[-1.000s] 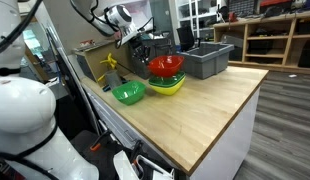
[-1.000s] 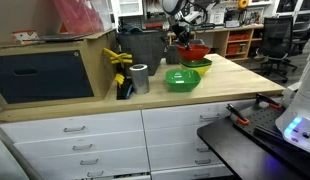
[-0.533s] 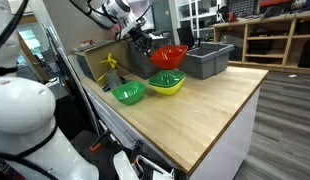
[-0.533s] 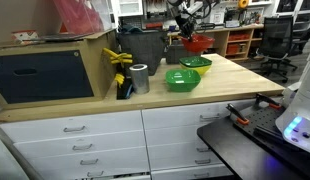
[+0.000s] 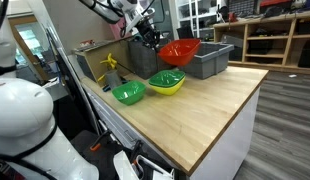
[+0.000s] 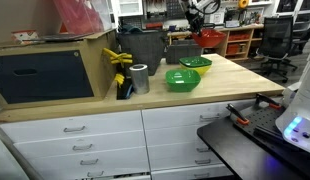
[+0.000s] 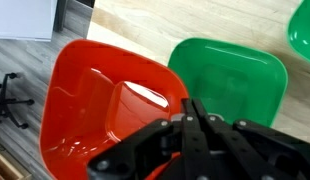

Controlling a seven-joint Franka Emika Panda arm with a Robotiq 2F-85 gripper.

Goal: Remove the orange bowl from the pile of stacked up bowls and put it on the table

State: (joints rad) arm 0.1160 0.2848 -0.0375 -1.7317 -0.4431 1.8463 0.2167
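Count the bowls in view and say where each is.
4. The orange bowl hangs in the gripper above the table; a yellow bowl holding a nested green bowl sits on the table; a lone green bowl sits beside them. More may hide in the stack.

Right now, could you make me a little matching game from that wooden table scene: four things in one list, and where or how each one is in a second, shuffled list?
Things:
1. orange bowl
2. pile of stacked bowls
3. bright green bowl
4. grey bin

Places or states:
A. by itself on the table, beside the pile
B. held up in the air
C. yellow outside, green inside
D. at the back, behind the bowls

Pairs: 1-B, 2-C, 3-A, 4-D.
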